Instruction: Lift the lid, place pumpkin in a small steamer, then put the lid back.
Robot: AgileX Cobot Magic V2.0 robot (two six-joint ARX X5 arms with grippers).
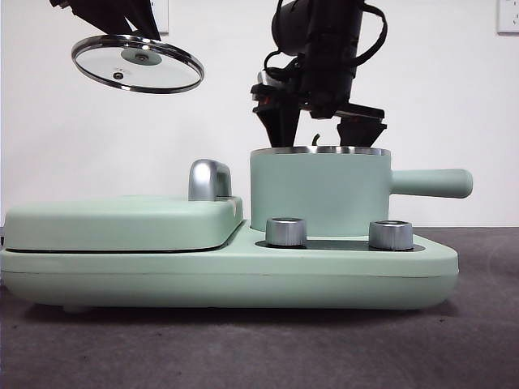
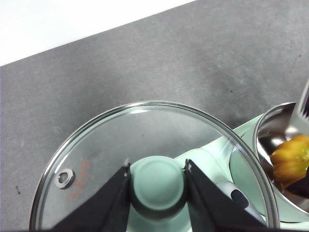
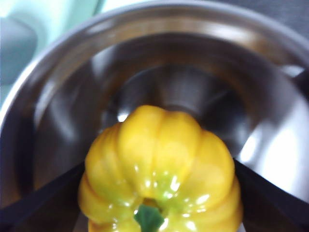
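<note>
My left gripper [image 1: 134,28] [image 2: 157,166] is shut on the mint-green knob [image 2: 158,182] of the glass lid [image 1: 138,65] [image 2: 145,130]. It holds the lid tilted, high at the left, well away from the small steamer [image 1: 320,190]. My right gripper [image 1: 320,134] [image 3: 157,193] reaches down into the steamer's steel mouth [image 3: 159,58]. Its jaws press both sides of the yellow pumpkin [image 3: 159,169], which sits inside the pot. The pumpkin also shows in the left wrist view [image 2: 289,162], inside the steamer's rim [image 2: 264,121].
The steamer stands on a mint-green base [image 1: 227,275] with two steel knobs [image 1: 285,231] [image 1: 390,234] in front. Its long handle [image 1: 430,182] points right. A wide flat mint-green cover [image 1: 122,223] with a chrome handle [image 1: 208,178] lies left. The table [image 1: 486,340] is dark grey.
</note>
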